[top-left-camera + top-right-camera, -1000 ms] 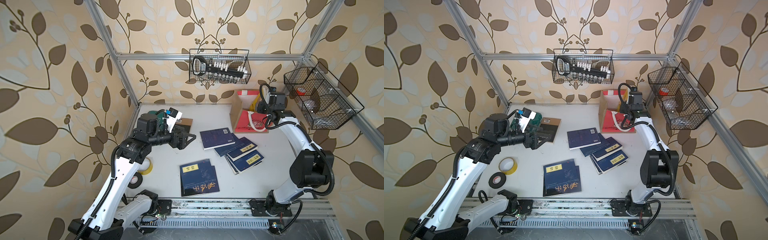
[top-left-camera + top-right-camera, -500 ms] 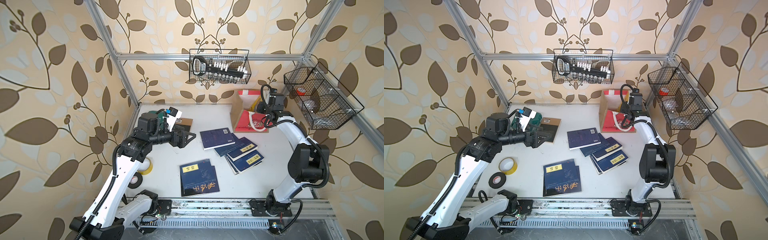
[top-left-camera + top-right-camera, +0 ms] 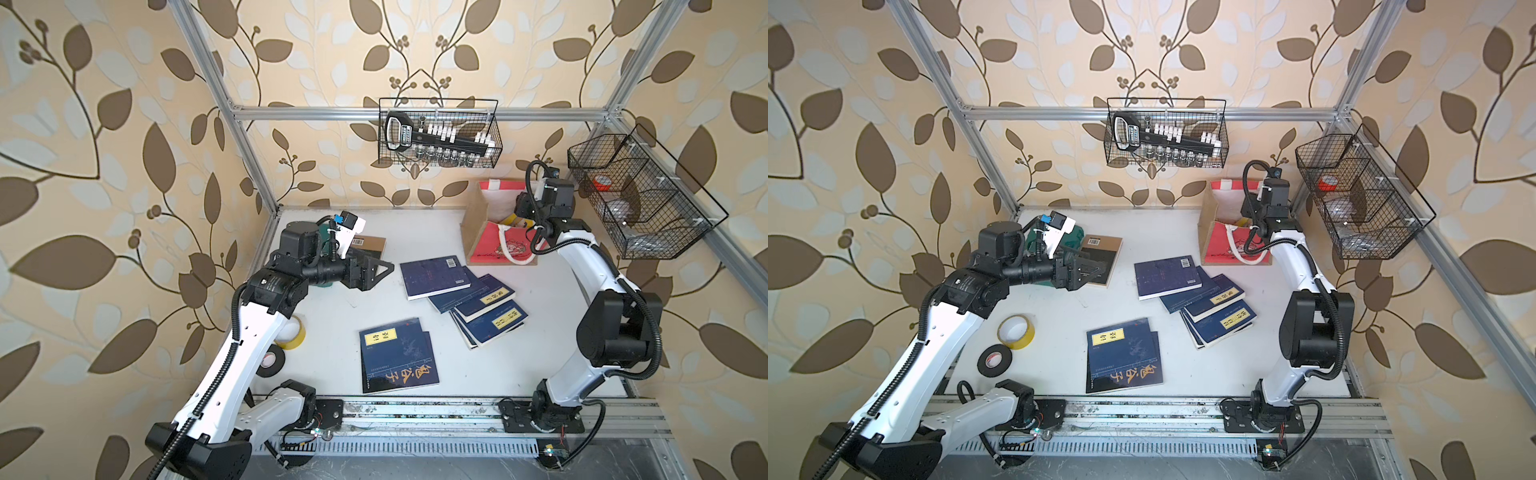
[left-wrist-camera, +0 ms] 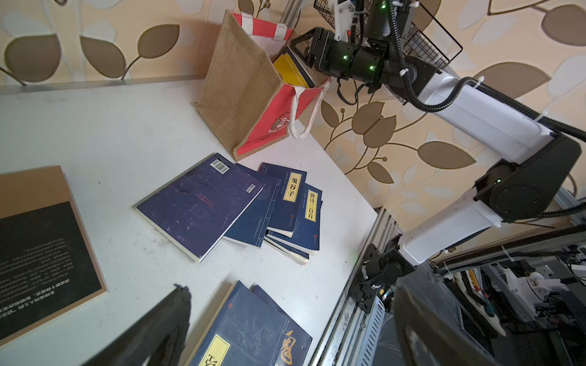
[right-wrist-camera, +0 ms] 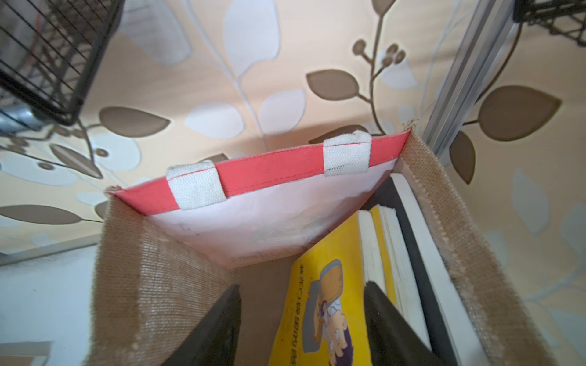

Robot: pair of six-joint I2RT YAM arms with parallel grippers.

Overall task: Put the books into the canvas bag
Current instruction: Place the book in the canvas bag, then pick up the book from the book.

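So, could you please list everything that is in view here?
bag: one, tan and red, upright, back right.
books in bag: at least three, one yellow, standing inside.
fanned books: about six, navy, mid-table.
front books: two, navy, stacked near the front.
brown book: one, brown and black, back left.
green case: one, back left, partly under the left arm.
tape rolls: two, yellow and black, front left.
baskets: two, black wire, back wall and right wall.
socket set: one, black, in the back basket.
red roll: one, in the right basket.
table: one, white.
left gripper: open, beside the brown book.
right gripper: open, in the bag's mouth.
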